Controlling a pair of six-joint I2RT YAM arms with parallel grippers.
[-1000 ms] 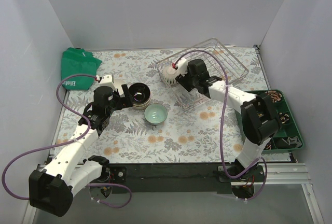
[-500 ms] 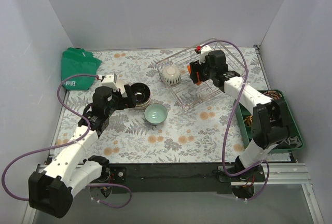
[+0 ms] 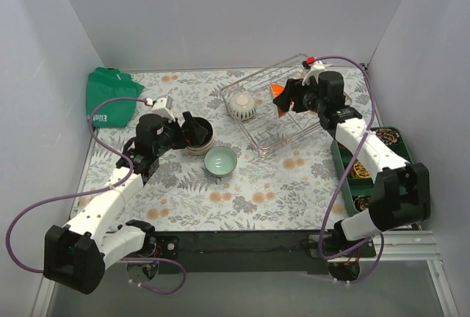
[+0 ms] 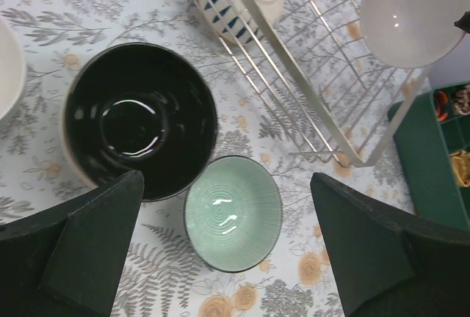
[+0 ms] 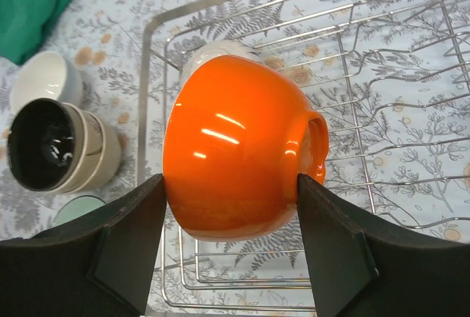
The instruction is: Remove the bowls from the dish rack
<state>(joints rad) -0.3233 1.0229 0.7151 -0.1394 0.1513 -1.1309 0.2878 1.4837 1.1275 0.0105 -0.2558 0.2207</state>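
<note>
Right gripper [image 3: 288, 98] swung back from ribbed white bowl [image 3: 241, 106], lifted over wire dish rack [image 5: 145, 89], fingers spread wide clasping orange bowl [image 5: 228, 155], tipped sideways, mouth apparently leftward, left gripper [image 4: 226, 185] agape above black-glazed bowl [image 4: 139, 119], floral tablecloth [image 3: 242, 192], white walls [image 3: 220, 16].

Left arm [image 3: 110, 198], right arm [image 3: 365, 146]: white links, black joints, one purple cable [image 3: 110, 100] each. End effector fingers [image 4: 88, 251] black, wedge-shaped.
</note>
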